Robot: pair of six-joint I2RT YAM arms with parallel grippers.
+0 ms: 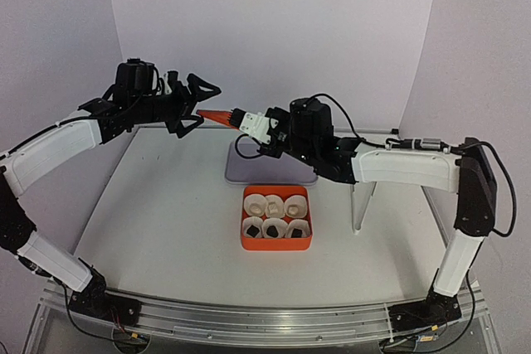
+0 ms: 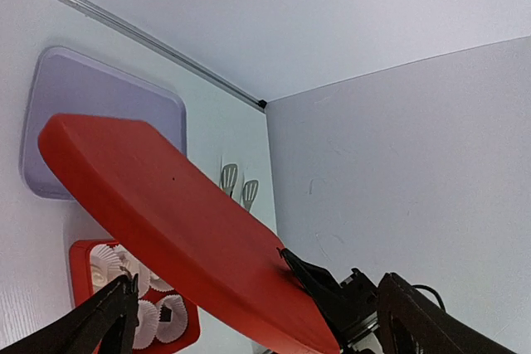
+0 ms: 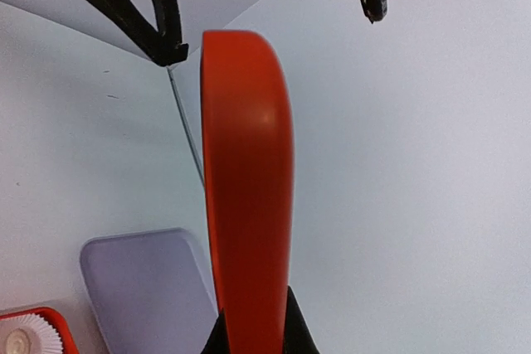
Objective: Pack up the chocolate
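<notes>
Right gripper [image 1: 242, 120] clamped on one edge of the orange lid [image 1: 217, 116], holding it in the air. Left gripper [image 1: 202, 105] spread wide, lid's far end between its fingers, no contact seen. The chocolate [image 1: 271, 230] sat in paper cups [image 1: 296, 215] inside the uncovered orange box [image 1: 277, 191] at mid-table, three white at the back, three dark in front, nothing over them. Lilac tray [image 1: 249, 165] lay just behind box, metal tongs [image 1: 362, 205] to its right. Both arms reached inward and met high above the table's [image 1: 158, 213] far half. Table was white, walls [image 1: 274, 31] pale.
</notes>
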